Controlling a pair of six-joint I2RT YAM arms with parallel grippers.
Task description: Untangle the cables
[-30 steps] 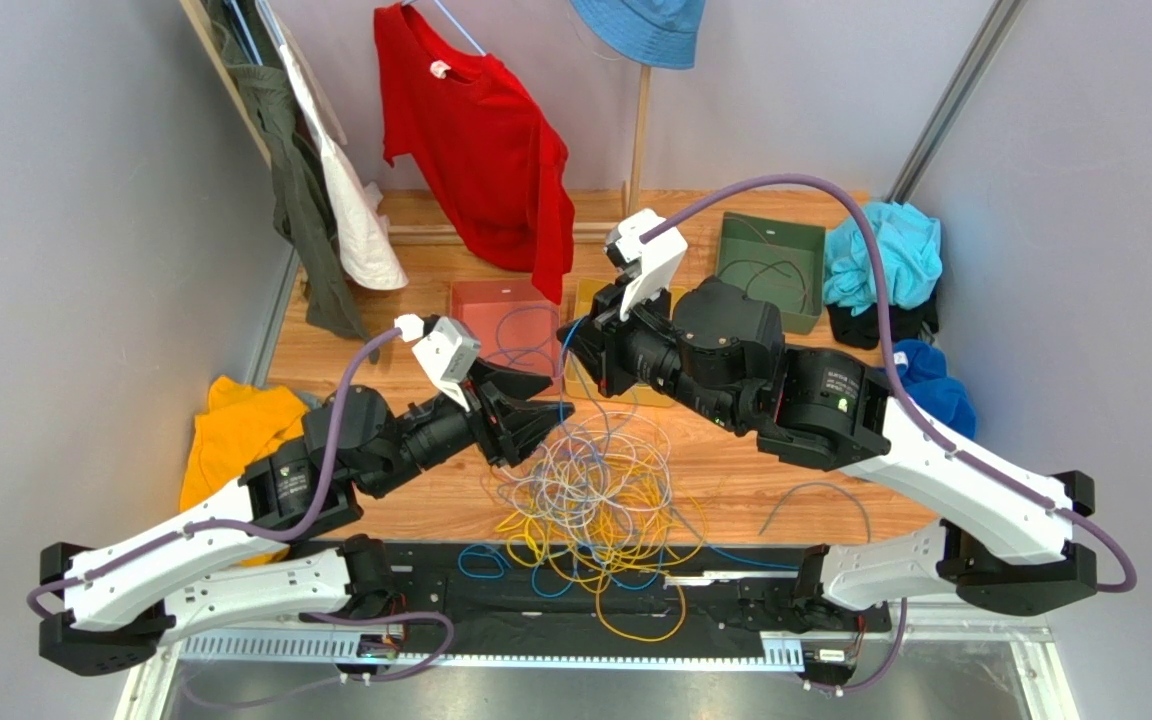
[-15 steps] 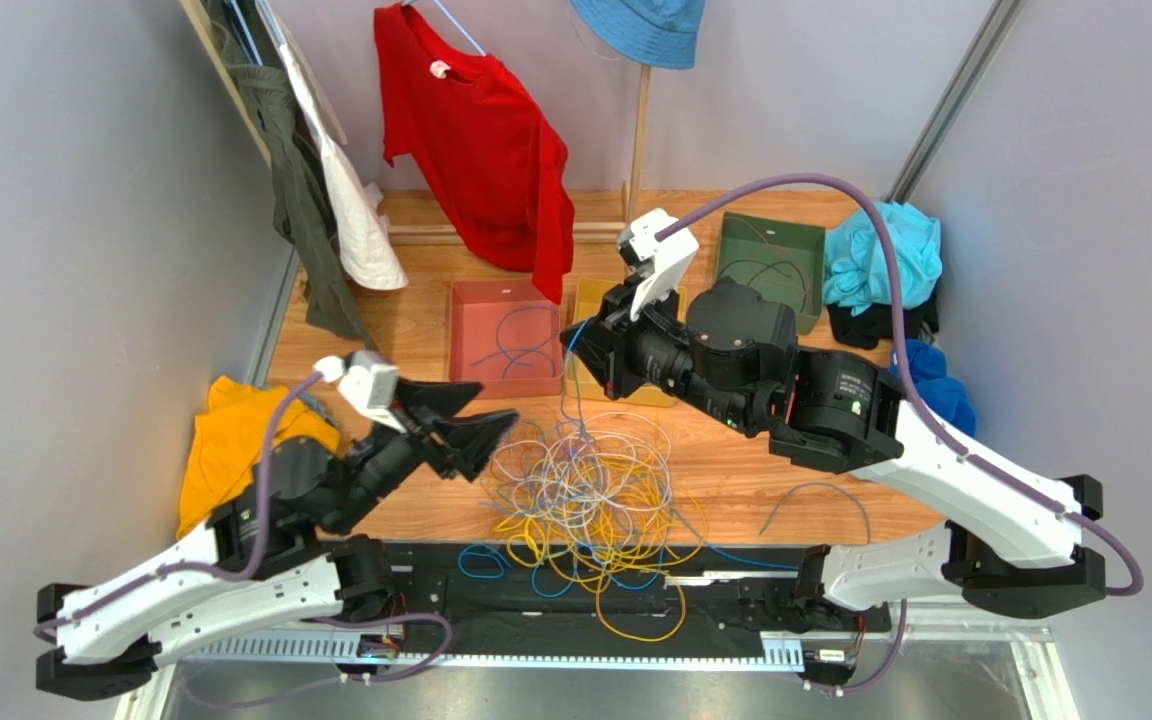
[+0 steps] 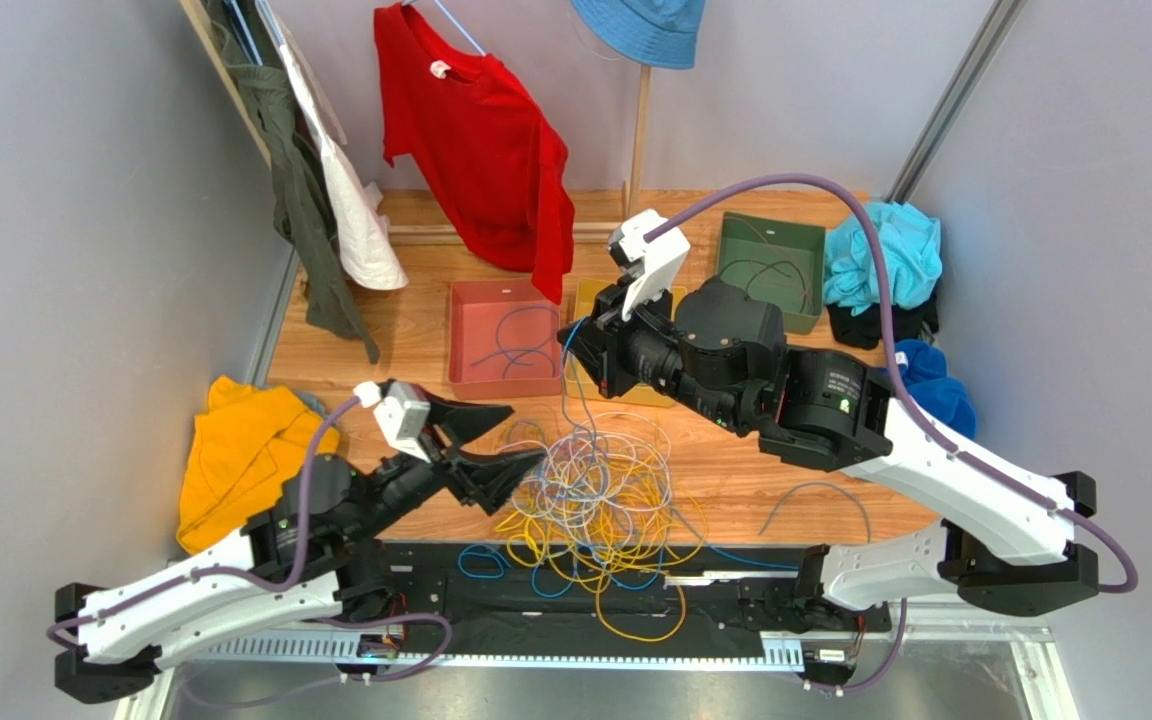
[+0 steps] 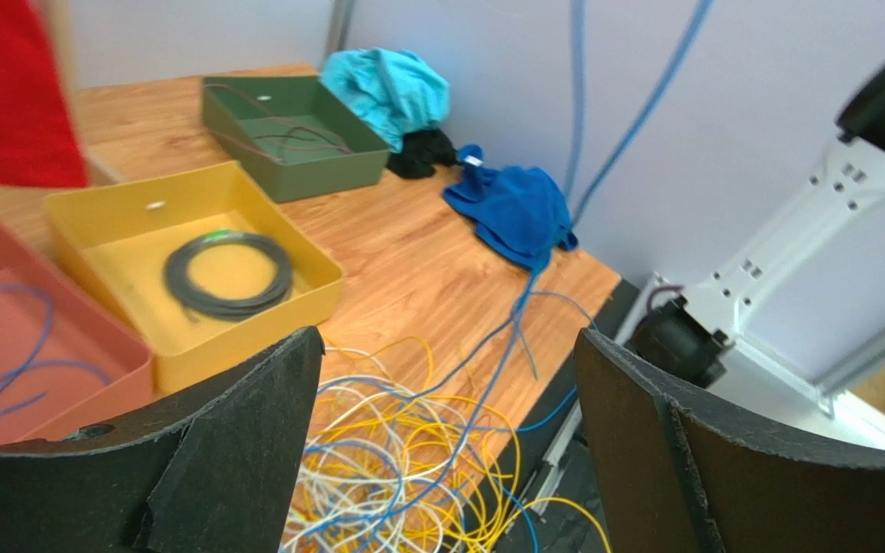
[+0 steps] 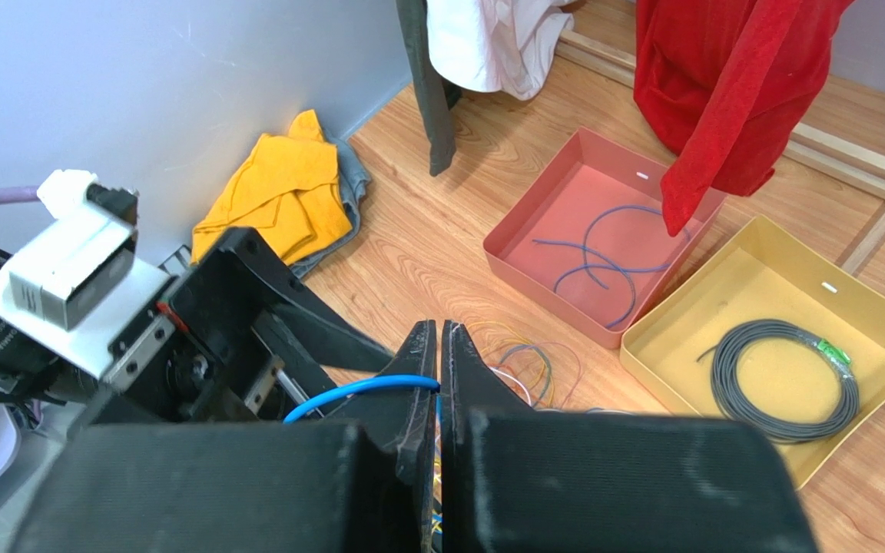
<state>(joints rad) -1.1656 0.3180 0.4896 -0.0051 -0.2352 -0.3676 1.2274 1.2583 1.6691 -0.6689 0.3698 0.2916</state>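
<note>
Blue cable (image 5: 355, 389) pinched in the right tool (image 5: 438, 346); left tool (image 4: 447, 346) gapes beside tangled cables (image 3: 597, 488).

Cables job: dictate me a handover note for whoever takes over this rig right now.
Left gripper: open, empty, at the left edge of the tangle.
Right gripper: shut on a blue cable, raised above the tangle.
Done: blue strand in the red tray, dark coil in the yellow tray, dark wire in the green tray.
Left: free the held cable, then separate the yellow, white and blue tangle.
</note>
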